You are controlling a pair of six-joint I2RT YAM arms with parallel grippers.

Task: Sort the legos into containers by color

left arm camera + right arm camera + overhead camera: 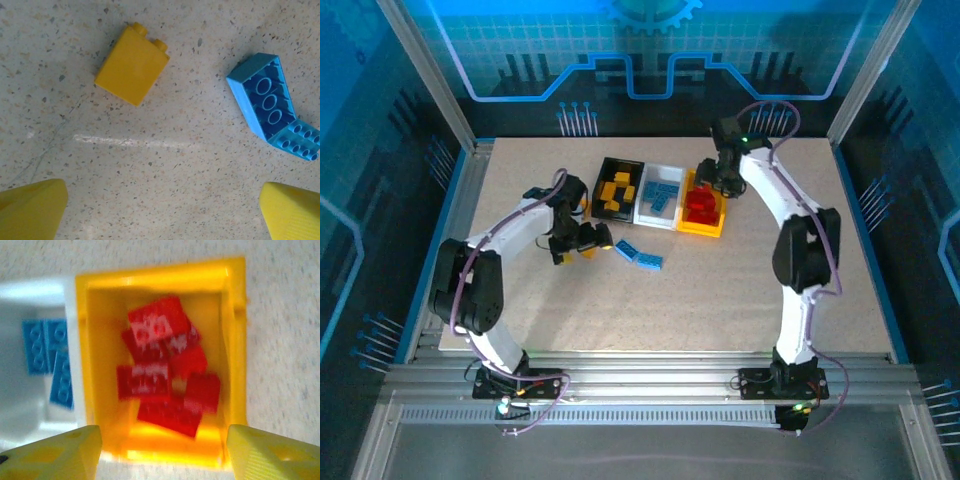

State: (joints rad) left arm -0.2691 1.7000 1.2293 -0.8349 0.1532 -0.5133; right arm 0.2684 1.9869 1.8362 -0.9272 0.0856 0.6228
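Left arm: the left fingers (pixel 35 207) stand wide apart with bare desk (pixel 150 165) between them. Ahead of them I see one loose yellow brick (pixel 132 65) lying on its side. To its right and apart from it, two light blue bricks (pixel 272 107) touch each other, one with its hollow underside up.

Right arm: the right fingers (pixel 55 452) are parted and grip nothing. They hang over the yellow bin (pixel 234 340), which holds a heap of red bricks (pixel 165 370).

Adjoining it, the white bin (pixel 658 218) holds blue bricks (pixel 47 355). Next along, the black bin (pixel 603 175) holds yellow bricks (pixel 618 190).
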